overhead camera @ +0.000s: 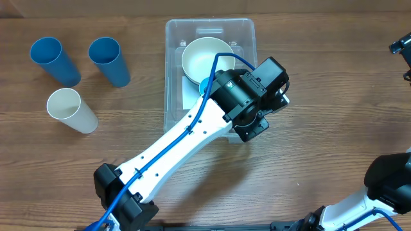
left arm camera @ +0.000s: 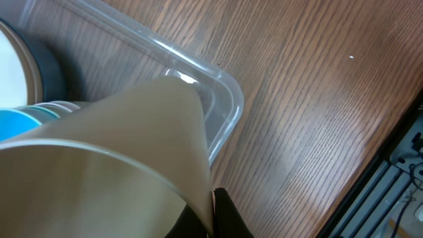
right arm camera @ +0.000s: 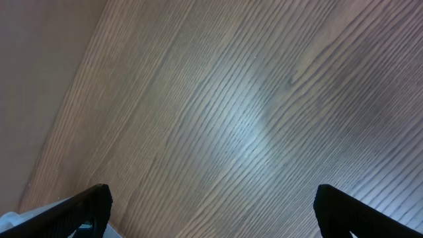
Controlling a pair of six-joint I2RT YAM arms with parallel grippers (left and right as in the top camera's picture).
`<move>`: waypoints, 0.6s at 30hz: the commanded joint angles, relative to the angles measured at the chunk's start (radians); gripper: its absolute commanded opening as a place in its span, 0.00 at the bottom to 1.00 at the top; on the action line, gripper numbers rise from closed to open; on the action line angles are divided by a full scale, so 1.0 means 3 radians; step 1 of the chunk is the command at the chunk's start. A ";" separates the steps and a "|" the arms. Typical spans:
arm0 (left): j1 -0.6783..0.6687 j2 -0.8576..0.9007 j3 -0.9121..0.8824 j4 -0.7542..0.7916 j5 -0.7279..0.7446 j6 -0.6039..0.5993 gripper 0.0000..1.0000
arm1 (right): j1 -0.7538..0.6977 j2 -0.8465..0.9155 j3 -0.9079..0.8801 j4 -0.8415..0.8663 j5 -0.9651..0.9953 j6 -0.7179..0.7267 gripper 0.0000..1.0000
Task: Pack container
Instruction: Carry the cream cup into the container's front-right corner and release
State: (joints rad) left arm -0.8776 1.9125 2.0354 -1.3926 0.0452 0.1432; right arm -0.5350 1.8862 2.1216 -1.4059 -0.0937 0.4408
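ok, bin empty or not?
Not empty. A white bowl sits inside the bin, with a blue item beside it; the left arm, holding a cup, hides the rest.

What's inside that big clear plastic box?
In the clear plastic bin: a white round bowl and something blue beside it. The left arm hides the bin's near half; its fingers hold a cream plastic cup there.

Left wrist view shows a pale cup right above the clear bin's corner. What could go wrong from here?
The cream cup hangs close to the container's corner rim. Lowered there, it could catch the rim and tip, or fall outside onto the table. The white bowl fills much of the container, so the cup might knock against it or end up lying askew.
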 commanded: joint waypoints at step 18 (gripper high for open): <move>-0.0019 0.0554 0.0245 0.0132 -0.0041 0.0174 0.60 | 0.0003 -0.0014 0.0075 0.0015 0.0008 0.0006 1.00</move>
State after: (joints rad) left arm -0.8776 2.0815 2.0380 -1.3537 0.0475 0.1837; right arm -0.5350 1.8862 2.1216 -1.4063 -0.0937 0.4404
